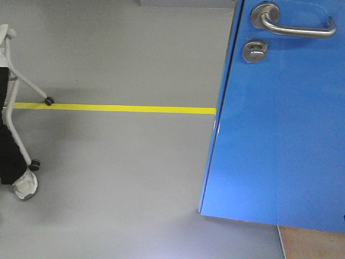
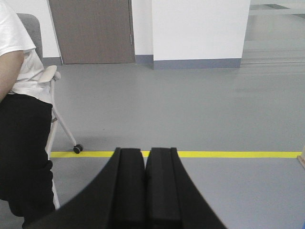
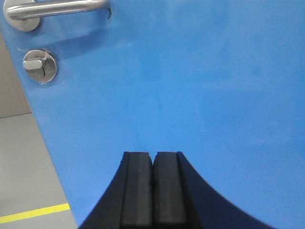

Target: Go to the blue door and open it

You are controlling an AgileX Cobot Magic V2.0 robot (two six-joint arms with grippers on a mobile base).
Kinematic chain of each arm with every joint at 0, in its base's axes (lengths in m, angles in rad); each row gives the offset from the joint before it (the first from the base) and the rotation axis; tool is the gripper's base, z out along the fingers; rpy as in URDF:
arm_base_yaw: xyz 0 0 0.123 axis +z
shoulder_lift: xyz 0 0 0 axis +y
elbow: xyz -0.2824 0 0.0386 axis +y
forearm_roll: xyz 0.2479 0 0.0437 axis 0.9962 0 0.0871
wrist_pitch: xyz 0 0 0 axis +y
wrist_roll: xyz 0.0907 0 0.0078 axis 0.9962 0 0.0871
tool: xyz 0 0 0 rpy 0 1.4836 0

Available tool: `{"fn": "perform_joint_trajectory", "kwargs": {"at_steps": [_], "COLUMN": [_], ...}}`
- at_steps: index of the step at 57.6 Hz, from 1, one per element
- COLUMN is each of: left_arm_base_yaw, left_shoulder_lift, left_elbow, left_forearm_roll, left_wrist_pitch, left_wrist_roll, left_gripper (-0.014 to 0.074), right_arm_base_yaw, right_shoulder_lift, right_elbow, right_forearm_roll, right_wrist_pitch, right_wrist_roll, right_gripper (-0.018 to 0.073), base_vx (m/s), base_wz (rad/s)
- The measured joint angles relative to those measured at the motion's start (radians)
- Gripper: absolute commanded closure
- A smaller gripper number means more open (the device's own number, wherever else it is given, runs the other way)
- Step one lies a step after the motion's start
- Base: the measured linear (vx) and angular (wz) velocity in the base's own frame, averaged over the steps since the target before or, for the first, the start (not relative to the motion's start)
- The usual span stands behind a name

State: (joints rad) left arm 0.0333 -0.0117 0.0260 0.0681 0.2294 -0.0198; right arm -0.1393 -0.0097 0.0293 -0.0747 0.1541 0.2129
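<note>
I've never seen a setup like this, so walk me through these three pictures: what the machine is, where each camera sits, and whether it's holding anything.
This is a two-armed robot on a wheeled base. One camera looks forward from the body; one sits on each wrist, looking out over that arm's gripper.

The front view shows a grey floor with a yellow line and, on the right, the blue door with its lever handle and round lock.

In the left wrist view, the black shape at the bottom is the left gripper, shut and holding nothing. Beyond it are open floor and, at left, a person by a wheeled chair.

In the right wrist view, the right gripper, also shut and empty, points at the door below the handle. Whether it touches the door cannot be told.
</note>
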Motion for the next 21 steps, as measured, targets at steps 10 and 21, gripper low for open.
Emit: {"fn": "perform_joint_trajectory", "kwargs": {"at_steps": [10, 21], "left_arm_base_yaw": [0.000, 0.000], "left_shoulder_lift": [0.000, 0.000], "left_elbow": [0.000, 0.000], "left_forearm_roll": [0.000, 0.000], "left_wrist_pitch": [0.000, 0.000], "left_wrist_roll": [0.000, 0.000], "left_gripper": [0.0524, 0.0524], "right_arm_base_yaw": [0.000, 0.000], "right_shoulder_lift": [0.000, 0.000], "right_elbow": [0.000, 0.000], "right_forearm_roll": [0.000, 0.000], "right_wrist_pitch": [0.000, 0.000], "right_wrist_roll": [0.000, 0.000], "right_gripper": [0.0548, 0.0548], "base_vx": [0.00, 0.00], "base_wz": [0.00, 0.00]}}
